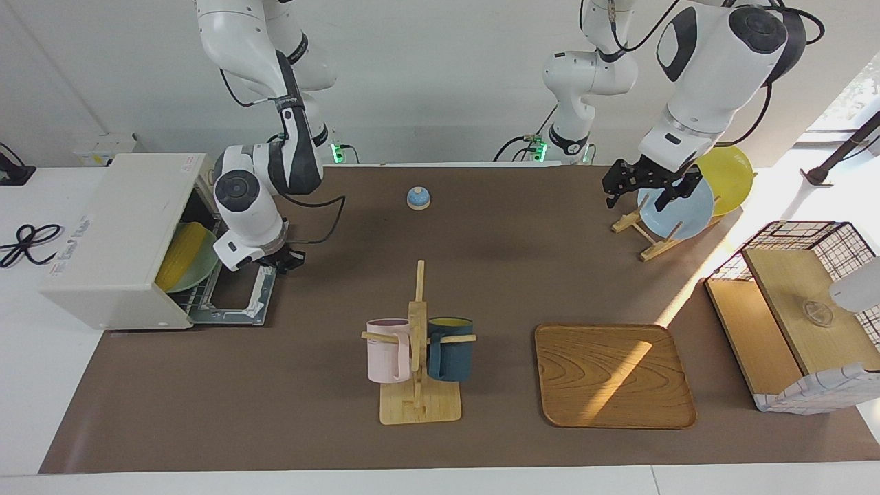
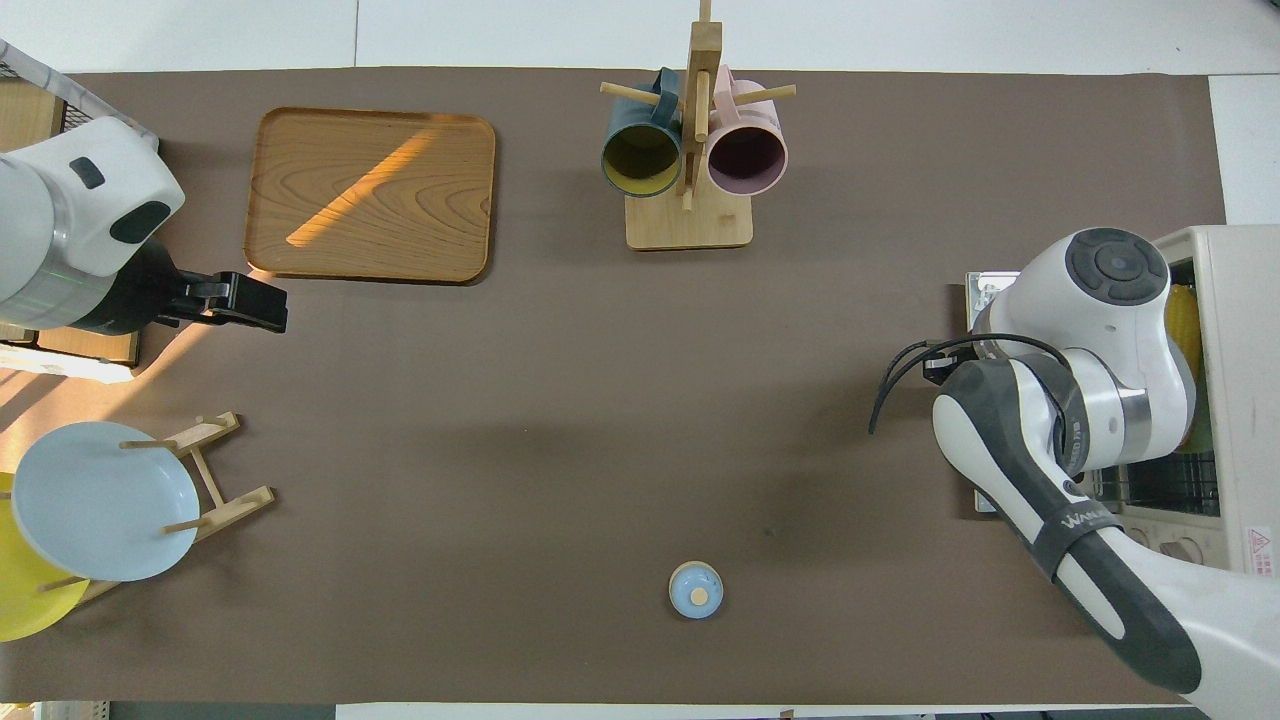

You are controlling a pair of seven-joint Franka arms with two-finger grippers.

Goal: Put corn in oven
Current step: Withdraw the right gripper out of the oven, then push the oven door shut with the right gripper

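The off-white oven [image 1: 113,237] stands at the right arm's end of the table, its door [image 1: 237,295] dropped flat. Inside, the yellow corn [image 1: 180,253] lies on a green plate [image 1: 199,271] on the wire rack; from overhead a strip of corn [image 2: 1183,315] shows past the arm beside the oven [image 2: 1235,300] top. My right gripper [image 1: 287,260] hangs shut and empty just outside the door's edge, clear of the corn. My left gripper [image 1: 639,191] waits open over the table between the plate rack and the wooden tray, also seen as my left gripper [image 2: 250,303] from overhead.
A blue bell [image 1: 418,198] sits near the robots at mid-table. A mug stand [image 1: 419,357] with a pink and a dark mug, a wooden tray [image 1: 612,375], a rack with a blue plate [image 1: 677,210] and yellow plate [image 1: 729,175], and a wire basket [image 1: 801,240] fill the rest.
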